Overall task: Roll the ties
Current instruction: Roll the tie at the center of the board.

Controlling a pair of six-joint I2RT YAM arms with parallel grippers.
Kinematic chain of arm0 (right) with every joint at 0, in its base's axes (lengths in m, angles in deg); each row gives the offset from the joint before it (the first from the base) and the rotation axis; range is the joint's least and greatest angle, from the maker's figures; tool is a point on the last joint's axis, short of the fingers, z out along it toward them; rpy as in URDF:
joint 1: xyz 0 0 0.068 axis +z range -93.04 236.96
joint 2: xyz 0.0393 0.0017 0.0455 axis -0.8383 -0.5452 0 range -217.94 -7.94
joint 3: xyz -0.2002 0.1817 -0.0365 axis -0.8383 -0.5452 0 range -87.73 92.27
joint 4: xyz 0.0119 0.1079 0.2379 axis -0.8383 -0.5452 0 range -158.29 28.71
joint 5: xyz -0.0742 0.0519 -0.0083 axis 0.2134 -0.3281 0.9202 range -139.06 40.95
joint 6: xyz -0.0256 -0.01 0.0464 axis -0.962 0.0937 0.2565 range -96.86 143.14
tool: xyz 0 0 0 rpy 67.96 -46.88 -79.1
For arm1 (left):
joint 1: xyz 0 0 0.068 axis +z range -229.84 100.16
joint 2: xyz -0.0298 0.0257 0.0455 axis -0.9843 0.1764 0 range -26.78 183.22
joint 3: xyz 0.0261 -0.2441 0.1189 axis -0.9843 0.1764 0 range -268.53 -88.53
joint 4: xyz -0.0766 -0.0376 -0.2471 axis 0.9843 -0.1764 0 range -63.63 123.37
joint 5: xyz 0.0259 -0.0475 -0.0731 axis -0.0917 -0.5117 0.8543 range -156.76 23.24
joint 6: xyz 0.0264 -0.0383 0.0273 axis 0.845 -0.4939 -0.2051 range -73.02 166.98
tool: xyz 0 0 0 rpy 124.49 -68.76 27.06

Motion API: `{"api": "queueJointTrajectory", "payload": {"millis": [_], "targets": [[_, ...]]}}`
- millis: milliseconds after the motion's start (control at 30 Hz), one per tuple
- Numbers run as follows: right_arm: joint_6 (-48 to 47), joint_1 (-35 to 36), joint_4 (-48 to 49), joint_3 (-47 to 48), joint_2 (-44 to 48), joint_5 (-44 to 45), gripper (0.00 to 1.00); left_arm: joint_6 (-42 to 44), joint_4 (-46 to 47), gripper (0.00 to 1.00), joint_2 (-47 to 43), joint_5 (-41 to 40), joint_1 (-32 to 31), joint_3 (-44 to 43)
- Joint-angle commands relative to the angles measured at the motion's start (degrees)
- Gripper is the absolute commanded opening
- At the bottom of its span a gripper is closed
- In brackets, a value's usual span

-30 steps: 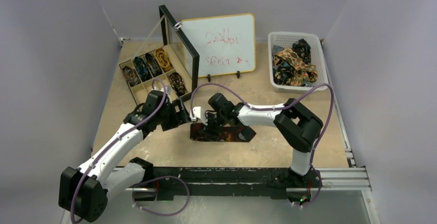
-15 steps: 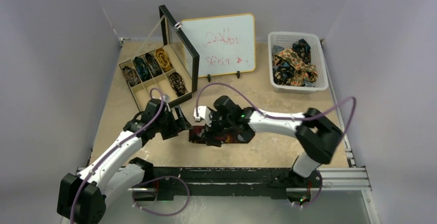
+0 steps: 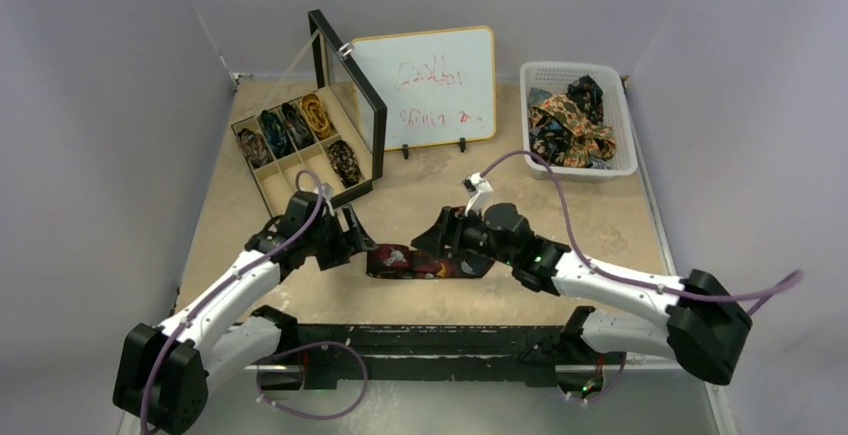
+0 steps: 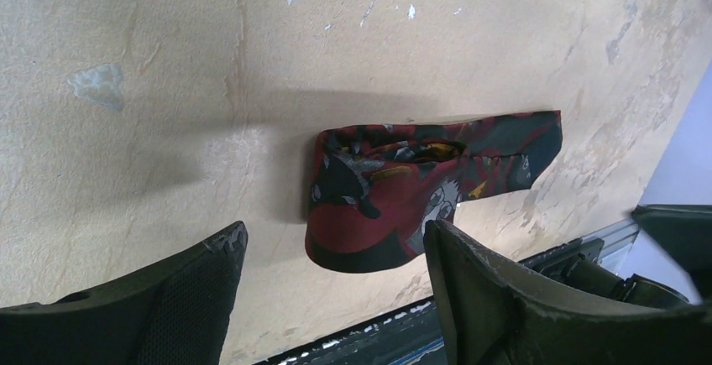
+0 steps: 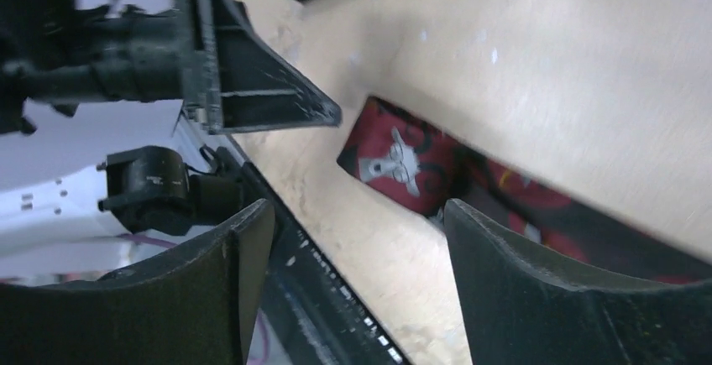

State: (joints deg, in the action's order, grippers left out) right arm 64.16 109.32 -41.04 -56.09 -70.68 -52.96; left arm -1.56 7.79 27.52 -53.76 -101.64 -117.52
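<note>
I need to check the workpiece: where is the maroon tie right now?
Top view: the maroon tie lies on the table near its front edge, right of the left gripper and partly under the right gripper, both with jaws open.

Two white-shelled robot arms with bulky black joint housings: the left arm point(image 3: 225, 290) at lower left of the overhead frame, the right arm point(image 3: 610, 285) at lower right, each trailing a purple cable point(image 3: 560, 200). Wrist views show dark wedge-shaped fingers point(image 4: 168, 315) with finely textured inner faces.
</note>
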Motion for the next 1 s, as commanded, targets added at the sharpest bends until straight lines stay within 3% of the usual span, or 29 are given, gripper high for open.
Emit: {"api": "queueJointTrajectory", "payload": {"millis": [0,100,200,667,967], "targets": [[21.1,0.2,5.2,-1.9,-6.2,-1.9,0.71,0.9,4.3,0.75,0.7,1.8,0.4,1.2],[19.6,0.2,6.4,0.5,-12.5,-5.7,0.55,0.9,5.8,0.74,1.3,2.7,0.6,2.1],[21.7,0.0,8.6,1.0,-16.8,-8.4,0.47,1.2,7.3,0.73,2.2,3.9,0.8,2.6],[20.1,-4.7,12.3,3.8,-27.3,-13.7,0.48,2.8,10.2,0.67,4.8,5.7,1.4,3.2],[19.9,-4.8,17.2,4.8,-31.9,-18.2,0.43,4.3,12.0,0.61,5.5,8.1,1.5,3.7]]}}
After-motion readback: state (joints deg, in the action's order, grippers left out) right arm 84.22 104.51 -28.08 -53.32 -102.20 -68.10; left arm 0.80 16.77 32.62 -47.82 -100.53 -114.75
